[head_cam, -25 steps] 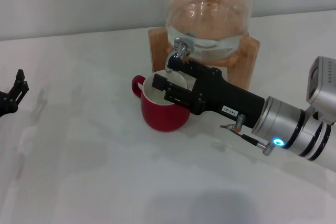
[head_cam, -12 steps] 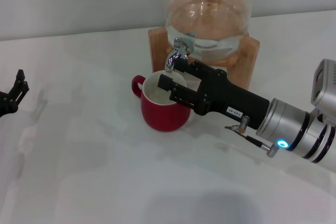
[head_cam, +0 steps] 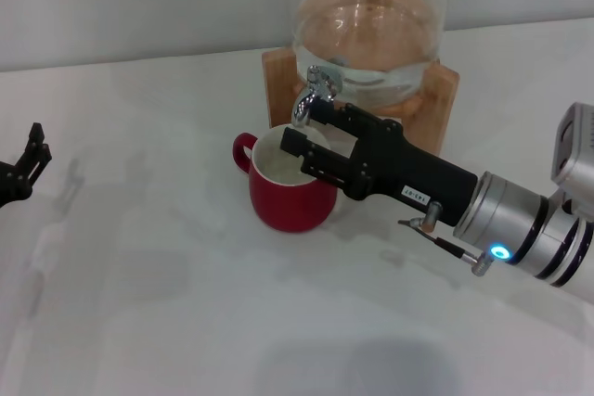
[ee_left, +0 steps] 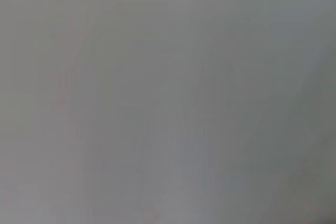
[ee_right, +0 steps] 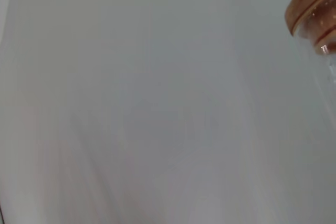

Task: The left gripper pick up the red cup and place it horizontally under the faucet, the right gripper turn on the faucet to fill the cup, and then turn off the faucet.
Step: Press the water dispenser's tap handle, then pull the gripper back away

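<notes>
On the white table (head_cam: 167,303), the red cup (head_cam: 288,194) stands, seemingly upright.

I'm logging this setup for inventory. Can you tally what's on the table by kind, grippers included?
Cups: 1, the red cup
Dispensers: 1, the glass dispenser on its wooden stand
Faucets: 1, the faucet
Grippers: 2, the left gripper and the right gripper
Total: 5
</notes>
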### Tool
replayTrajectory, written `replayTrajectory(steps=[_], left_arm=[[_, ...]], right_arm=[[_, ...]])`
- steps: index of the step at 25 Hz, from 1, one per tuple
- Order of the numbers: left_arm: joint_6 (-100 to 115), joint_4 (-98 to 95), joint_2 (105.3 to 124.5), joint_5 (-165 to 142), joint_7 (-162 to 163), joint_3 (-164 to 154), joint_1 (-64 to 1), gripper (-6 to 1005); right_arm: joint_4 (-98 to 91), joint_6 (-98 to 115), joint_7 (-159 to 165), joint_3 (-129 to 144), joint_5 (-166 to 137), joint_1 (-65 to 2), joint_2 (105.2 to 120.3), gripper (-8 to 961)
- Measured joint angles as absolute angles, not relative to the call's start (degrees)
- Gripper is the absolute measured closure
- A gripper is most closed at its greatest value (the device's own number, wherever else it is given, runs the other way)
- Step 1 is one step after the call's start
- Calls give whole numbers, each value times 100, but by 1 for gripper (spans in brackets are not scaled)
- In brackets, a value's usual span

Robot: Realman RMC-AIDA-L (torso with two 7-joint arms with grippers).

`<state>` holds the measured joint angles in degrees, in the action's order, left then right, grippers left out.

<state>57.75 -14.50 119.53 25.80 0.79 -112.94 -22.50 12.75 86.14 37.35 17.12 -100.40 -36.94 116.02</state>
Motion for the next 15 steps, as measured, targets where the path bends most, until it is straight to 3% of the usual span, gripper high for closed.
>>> replayTrajectory(steps=[15], left_arm=[[5774,-1450,11953,2566,79,-11294,-2250,111]], right_arm=[[1265,8612,3736,1625,-10027,-3645,11592,231]])
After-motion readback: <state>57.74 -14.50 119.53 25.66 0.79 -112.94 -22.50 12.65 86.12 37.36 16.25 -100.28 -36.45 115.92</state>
